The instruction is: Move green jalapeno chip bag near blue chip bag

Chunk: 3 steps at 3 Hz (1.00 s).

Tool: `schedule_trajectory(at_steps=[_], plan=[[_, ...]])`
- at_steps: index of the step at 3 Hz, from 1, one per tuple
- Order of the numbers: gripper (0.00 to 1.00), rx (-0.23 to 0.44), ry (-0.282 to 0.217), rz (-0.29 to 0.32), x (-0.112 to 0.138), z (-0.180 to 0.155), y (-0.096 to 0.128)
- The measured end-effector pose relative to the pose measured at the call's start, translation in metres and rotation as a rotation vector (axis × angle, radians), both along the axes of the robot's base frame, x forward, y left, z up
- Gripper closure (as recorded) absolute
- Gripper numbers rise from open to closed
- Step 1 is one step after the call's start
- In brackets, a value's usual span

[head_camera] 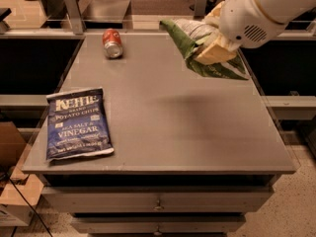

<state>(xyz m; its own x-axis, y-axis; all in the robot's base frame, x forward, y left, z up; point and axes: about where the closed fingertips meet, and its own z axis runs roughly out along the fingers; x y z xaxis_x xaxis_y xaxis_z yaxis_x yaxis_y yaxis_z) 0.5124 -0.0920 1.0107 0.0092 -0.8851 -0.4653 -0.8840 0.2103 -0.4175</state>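
Gripper (210,51) aloft over the far right of the surface (187,127). Fingers (217,52) clamped on the green jalapeno chip bag (178,33), crumpled between them and raised off the surface, one end jutting left of the fingers, the other trailing below them to the right. Blue chip bag (78,123) flat, label up, well apart from the fingers, far below and to their left. Red can (112,43) on its side, left of the fingers.

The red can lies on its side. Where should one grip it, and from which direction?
Probably from above, across the middle of the red can: it lies on its side, with its rounded body exposed. The gripper, high at the back right, is shut on the green jalapeno chip bag.
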Motion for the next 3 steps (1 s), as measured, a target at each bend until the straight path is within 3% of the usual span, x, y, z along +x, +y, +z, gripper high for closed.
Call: schedule_trajectory(at_steps=[1,2,3], plan=[[1.00,0.009,0.010,0.018,0.000,-0.003,0.011],[1.00,0.057,-0.005,0.107,-0.002,-0.002,0.058],[1.00,0.126,-0.008,0.221,-0.008,-0.012,0.119]])
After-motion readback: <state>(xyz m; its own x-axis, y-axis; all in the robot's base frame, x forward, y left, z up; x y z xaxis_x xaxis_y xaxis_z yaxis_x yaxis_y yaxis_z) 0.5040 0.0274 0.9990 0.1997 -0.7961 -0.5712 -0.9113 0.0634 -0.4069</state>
